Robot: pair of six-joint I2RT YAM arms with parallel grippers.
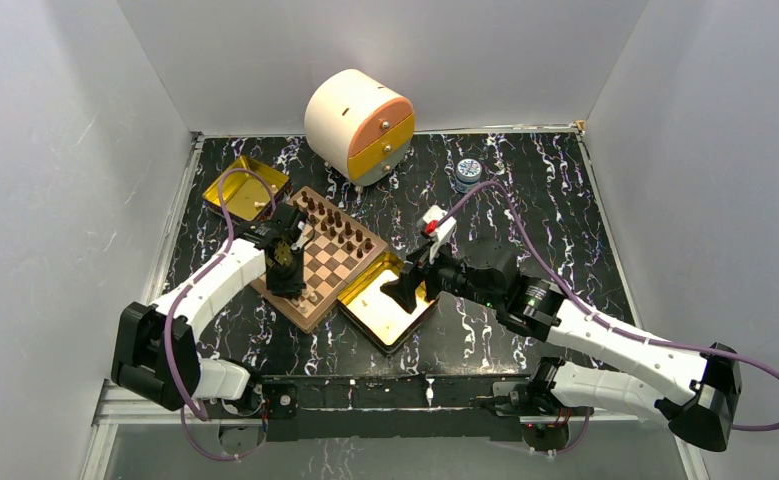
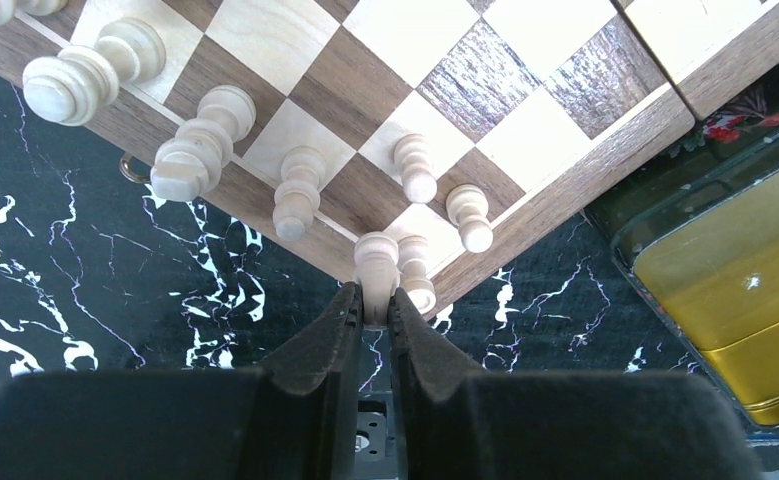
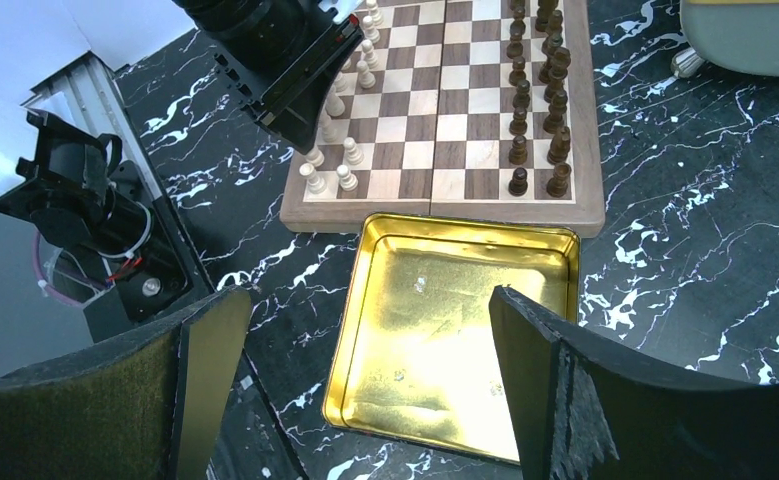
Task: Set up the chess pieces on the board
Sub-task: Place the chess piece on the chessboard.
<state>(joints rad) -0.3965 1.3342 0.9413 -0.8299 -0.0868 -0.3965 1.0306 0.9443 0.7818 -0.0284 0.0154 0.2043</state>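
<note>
Tan wood between black fingers: the left gripper [image 2: 373,300] pinches one light piece [image 2: 376,255] by its upper end, over the corner of the board [image 2: 485,70] nearest the arms. From the wrist view I cannot tell whether its base touches the square yet. A neighbouring piece [image 2: 417,278] stands just beside it at 3 o'clock, almost touching.

Layout, seen from above: the board lies at about 9 o'clock of the table [image 1: 585,230] centre, turned corner-on. Dark pieces [image 1: 340,225] stand in two rows along its 1 o'clock edge. The other light pieces [image 2: 200,150] line the 7 o'clock edge, partly hidden under the left arm.

Right gripper [image 3: 365,300]: fingers spread wide, holding nothing, hanging over a gold tin [image 3: 465,228] that lies at 4 o'clock of the board, just beside its rim. A second gold tin [image 1: 245,187] lies at 10 o'clock of the board.

Step in hand, as I read it: seating a light piece in the light ranks. The task looks well along, since the dark side is ranked. The light side cannot be counted with the arm over it.

Next move calls for a straight descent until the base sits flat on its square, then a small opening of the fingers and a vertical retreat. The neighbour is so close that any sideways drift would likely topple it.
</note>
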